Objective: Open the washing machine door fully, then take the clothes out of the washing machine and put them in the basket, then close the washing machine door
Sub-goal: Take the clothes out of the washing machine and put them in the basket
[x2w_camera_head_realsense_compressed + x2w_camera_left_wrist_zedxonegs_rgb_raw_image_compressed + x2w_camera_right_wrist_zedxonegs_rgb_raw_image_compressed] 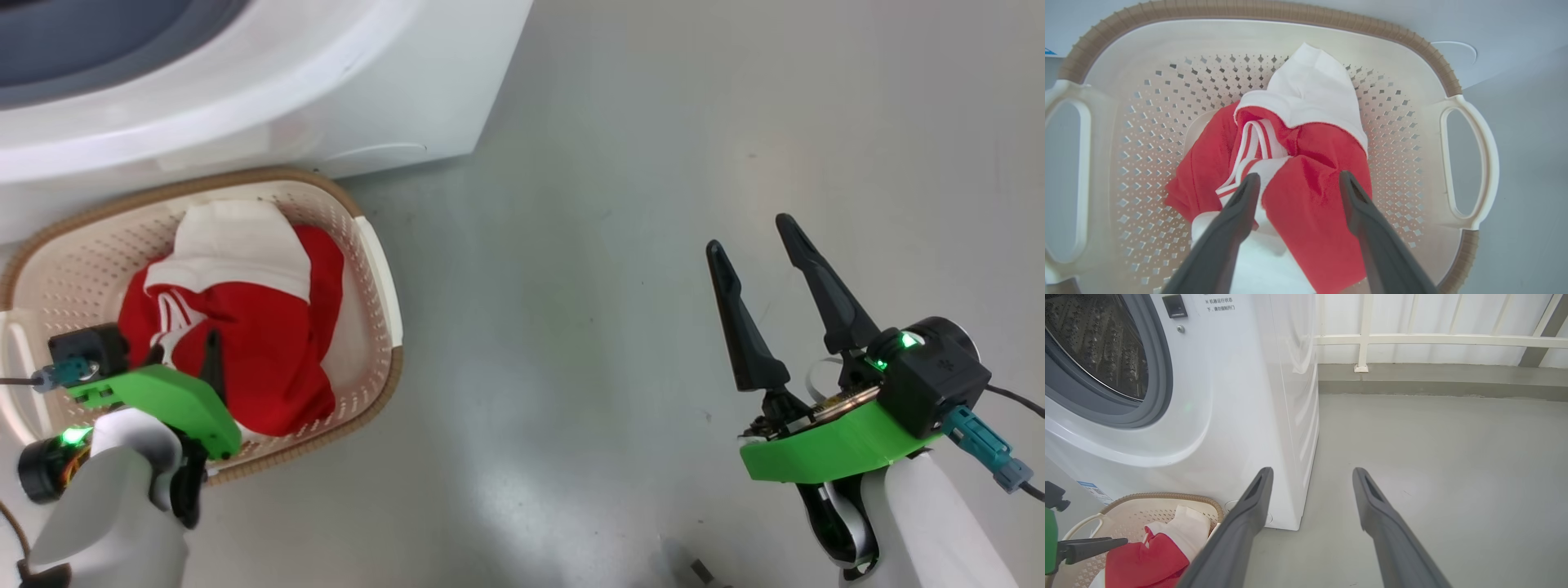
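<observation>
Overhead, the head view shows the clothes [269, 359] heaped in the basket [371, 245] against the washing machine [326, 73], with the left jaws just over them. Left wrist view: these jaws gape wide, gripping nothing, straddling the bundle. Right wrist view: the right jaws hang wide open and empty over the floor [1453, 457].

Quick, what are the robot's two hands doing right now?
Left gripper: open over the clothes in the basket.
Right gripper: open, holding nothing.

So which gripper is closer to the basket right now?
Left. The left gripper hangs open right over the basket, above the clothes in it; the right gripper is off to the side over the floor, apart from it.
</observation>
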